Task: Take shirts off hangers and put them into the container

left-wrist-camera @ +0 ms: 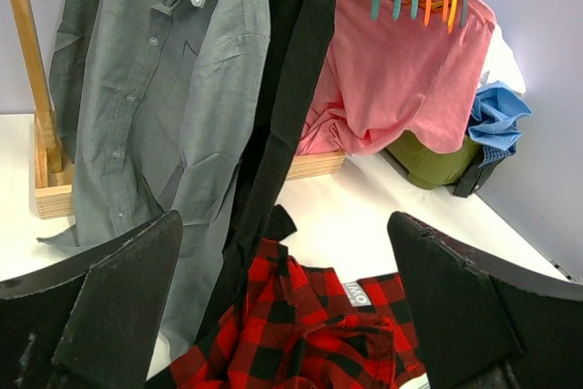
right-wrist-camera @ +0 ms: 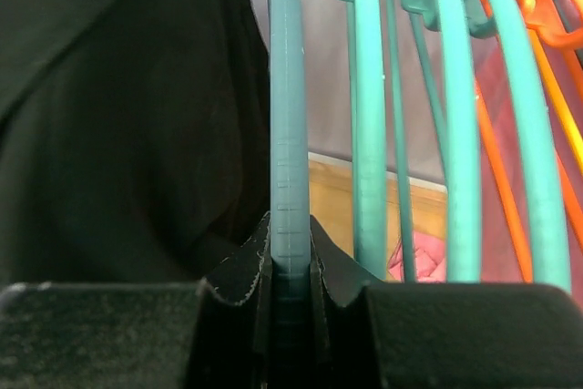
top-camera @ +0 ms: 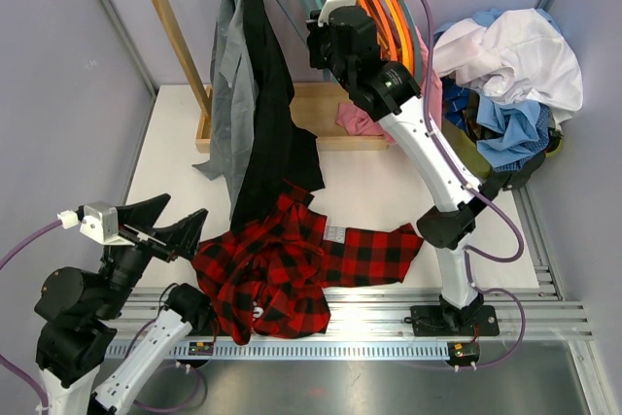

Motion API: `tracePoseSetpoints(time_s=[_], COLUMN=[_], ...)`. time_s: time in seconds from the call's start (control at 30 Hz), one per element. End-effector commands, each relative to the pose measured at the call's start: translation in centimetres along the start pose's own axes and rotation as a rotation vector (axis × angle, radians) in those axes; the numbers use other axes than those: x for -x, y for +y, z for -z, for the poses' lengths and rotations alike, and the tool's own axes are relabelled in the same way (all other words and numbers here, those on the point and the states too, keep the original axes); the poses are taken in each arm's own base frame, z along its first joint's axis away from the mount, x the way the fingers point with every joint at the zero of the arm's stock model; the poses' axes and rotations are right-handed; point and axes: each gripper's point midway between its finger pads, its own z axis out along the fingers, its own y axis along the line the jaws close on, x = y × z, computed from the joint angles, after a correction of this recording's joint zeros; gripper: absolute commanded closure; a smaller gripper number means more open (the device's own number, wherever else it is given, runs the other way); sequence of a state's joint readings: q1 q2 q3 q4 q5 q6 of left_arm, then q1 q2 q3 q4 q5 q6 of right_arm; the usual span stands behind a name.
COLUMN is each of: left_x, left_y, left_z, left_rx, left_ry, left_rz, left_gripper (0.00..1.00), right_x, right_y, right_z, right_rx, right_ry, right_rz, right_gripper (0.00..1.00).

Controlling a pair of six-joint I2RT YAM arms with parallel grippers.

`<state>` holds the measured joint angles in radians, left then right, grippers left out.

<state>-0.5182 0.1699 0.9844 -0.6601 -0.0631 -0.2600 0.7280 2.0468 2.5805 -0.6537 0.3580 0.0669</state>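
White worktop (top-camera: 369,191), wood rack (top-camera: 173,31) behind | 3 shirts: plaid (top-camera: 282,269) crumpled on worktop, black (top-camera: 267,104) + grey (top-camera: 231,94) hung on rack | R fingers (right-wrist-camera: 239,272) clamped on teal hanger (right-wrist-camera: 289,134) | L fingers (left-wrist-camera: 118,298) wide apart | bin (left-wrist-camera: 428,159) far R, piled w/ clothes (top-camera: 515,55)

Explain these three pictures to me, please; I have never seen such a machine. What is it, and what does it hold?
These are two robot arms at a table edge. One picture looks down from above; the other two come from cameras on each wrist. A red plaid shirt lies on the table; a grey shirt and a black shirt hang on the rack. The right gripper is closed on a teal hanger. The left gripper is open and holds nothing.
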Motion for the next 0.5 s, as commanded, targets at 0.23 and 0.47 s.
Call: tracePoseSetpoints(time_s=[0.23,0.47], left_x=[0.7,0.5], left_y=[-0.7,-0.6], left_z=[0.2,0.2], left_rx=[-0.035,-0.027], left_ry=[-0.028,-0.027], left_rz=[0.016,0.021], left_gripper=[0.01,0.01], right_x=[-2.5,-5.6], right_y=[-0.1,6.3], right_z=[-0.4,9.0], right_rx=[0.091,0.309], right_ry=[0.084,0.102], right_rz=[-0.036,0.011], right_gripper=[1.0,0.01])
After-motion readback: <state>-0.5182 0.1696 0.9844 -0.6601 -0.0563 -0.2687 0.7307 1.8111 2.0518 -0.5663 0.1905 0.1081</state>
